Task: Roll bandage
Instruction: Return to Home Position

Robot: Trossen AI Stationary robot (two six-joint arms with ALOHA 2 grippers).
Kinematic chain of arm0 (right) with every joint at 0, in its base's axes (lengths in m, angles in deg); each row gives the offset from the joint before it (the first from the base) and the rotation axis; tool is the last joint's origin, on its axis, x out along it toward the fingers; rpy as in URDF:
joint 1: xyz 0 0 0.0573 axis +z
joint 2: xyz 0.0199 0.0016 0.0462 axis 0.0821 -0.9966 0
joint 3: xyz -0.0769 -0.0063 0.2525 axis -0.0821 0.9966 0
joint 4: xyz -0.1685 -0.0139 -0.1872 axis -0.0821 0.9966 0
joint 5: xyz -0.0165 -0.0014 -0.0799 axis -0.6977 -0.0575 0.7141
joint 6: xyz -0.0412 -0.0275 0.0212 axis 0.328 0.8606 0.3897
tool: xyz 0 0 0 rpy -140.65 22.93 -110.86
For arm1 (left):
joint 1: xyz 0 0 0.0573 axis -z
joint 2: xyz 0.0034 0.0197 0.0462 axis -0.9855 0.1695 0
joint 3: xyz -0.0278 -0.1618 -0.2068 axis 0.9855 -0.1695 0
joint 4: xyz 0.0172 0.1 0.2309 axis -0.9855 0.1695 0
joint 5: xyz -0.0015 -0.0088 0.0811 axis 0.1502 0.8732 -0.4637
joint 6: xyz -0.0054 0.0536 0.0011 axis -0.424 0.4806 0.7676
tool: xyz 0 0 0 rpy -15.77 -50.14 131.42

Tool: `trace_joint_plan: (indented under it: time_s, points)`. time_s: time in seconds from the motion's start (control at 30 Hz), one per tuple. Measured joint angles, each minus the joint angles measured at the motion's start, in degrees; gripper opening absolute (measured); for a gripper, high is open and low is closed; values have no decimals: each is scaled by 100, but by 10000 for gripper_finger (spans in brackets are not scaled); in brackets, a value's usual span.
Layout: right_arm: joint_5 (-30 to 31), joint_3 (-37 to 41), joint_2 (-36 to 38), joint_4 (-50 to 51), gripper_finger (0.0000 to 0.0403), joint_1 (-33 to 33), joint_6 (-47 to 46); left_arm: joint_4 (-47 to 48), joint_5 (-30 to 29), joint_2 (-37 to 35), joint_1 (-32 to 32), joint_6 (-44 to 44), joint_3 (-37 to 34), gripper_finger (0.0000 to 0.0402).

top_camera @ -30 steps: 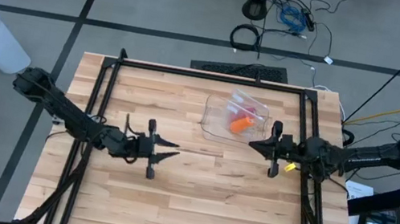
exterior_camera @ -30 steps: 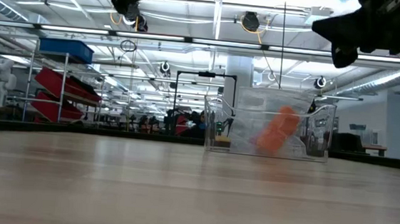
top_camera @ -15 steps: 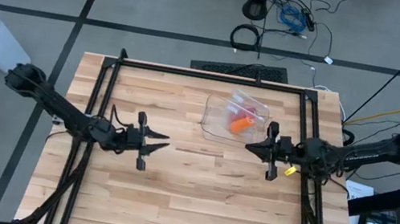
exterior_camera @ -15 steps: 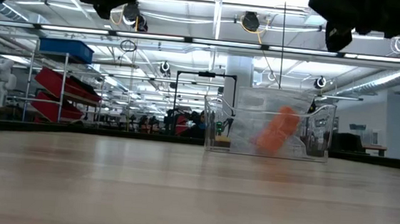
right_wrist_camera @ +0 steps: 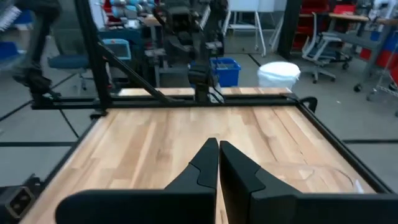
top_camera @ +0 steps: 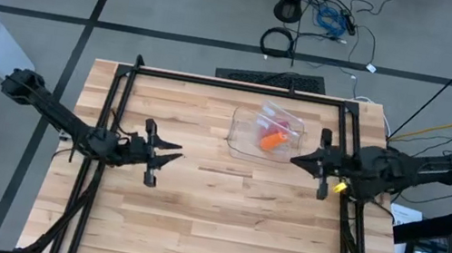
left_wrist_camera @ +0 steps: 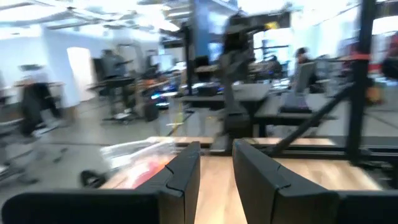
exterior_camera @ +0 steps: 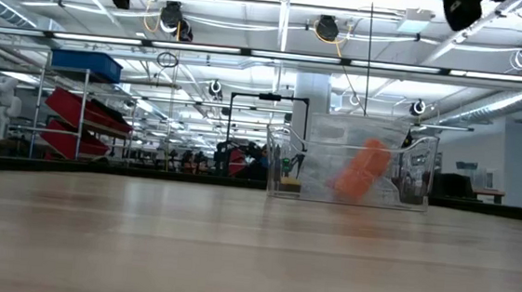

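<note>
- Above table (top_camera: 217, 235), both arms hang empty; job looks done, only homing left.
- Bin (top_camera: 234, 139): near right gripper (top_camera: 296, 161), fingers pressed together; well apart from left gripper (top_camera: 173, 158), fingers slightly spread.
- Bagged bandage (top_camera: 272, 140): inside bin.

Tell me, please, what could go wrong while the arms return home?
The right gripper, shut, hangs close beside the transparent bin; a low sideways swing might knock it and shift the bagged bandage. The left gripper, open, is well apart from the bin, so I see little risk there.
</note>
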Motion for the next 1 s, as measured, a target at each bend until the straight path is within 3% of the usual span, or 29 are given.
trace_joint_plan:
  time_s: [0.13, 0.27, 0.53, 0.83, 1.0]
  points:
    - [253, -82, 418, 455, 0, 221, 32, 567, -796, -247, 117, -25, 0, 100]
    - [703, -47, 932, 1026, 0, 390, -196, 1101, -955, -426, 274, -51, 0, 100]
    - [522, 1349, 1194, -659, 0, 741, -411, 1246, -923, -412, 339, -343, -38, 100]
    - [568, 2692, 950, -3070, 0, 747, -62, 677, -209, -28, 0, -648, -487, 100]
    - [932, 2809, 815, -3158, 0, 747, 77, 595, 1011, 99, -455, -639, -586, 100]
